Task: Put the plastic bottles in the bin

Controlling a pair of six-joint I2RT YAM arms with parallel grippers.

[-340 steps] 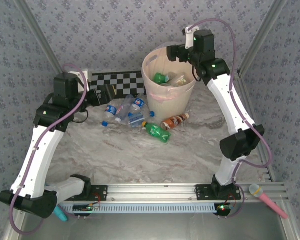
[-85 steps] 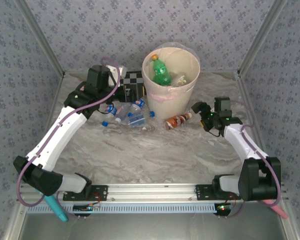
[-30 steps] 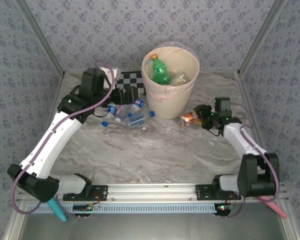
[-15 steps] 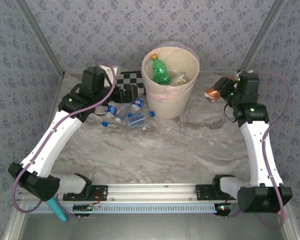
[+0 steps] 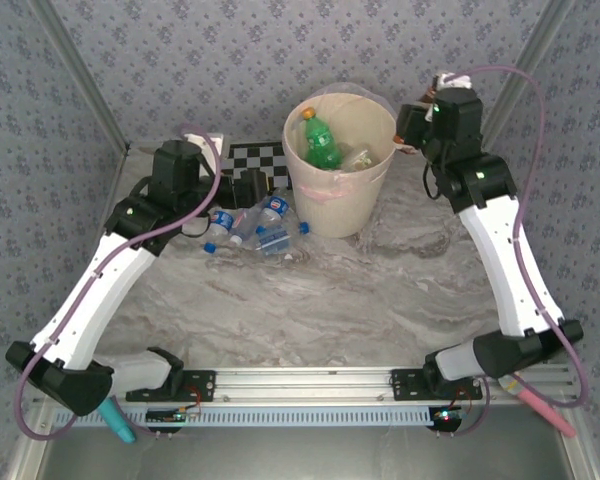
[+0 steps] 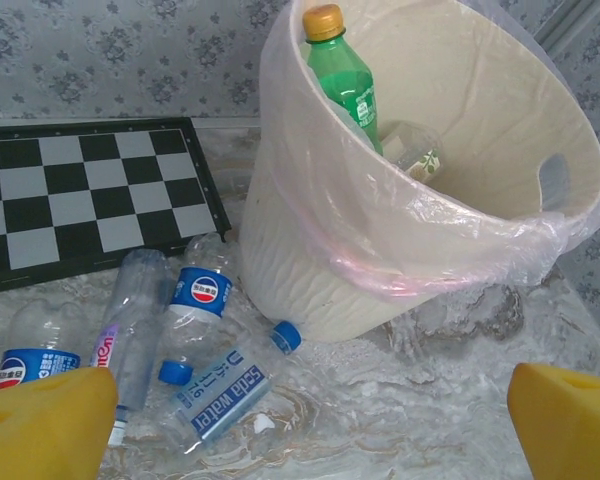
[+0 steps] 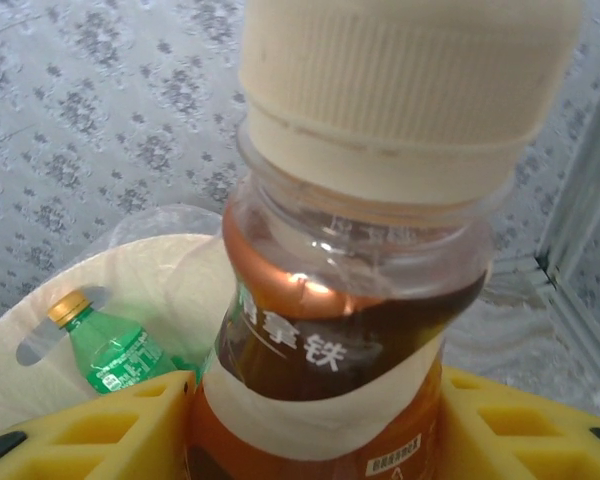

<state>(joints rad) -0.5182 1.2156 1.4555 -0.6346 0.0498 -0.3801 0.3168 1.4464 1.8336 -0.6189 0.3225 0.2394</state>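
R tool [image 7: 310, 430] risen to bin [image 5: 342, 205], clamping brown bottle [image 7: 350, 330], L tool [image 6: 305, 430] apart, Pepsi bottle [image 6: 200, 292], Soda water bottle [image 6: 220, 395]

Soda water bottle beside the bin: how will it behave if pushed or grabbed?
Probably light: the soda water bottle looks clear and empty. Lying on its side on the smooth tabletop, it may roll when nudged. Its thin-looking walls would likely dent under a grip.

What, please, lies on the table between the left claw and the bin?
In the left wrist view, a cluster of clear blue-labelled bottles lies between the open left claw and the bin.
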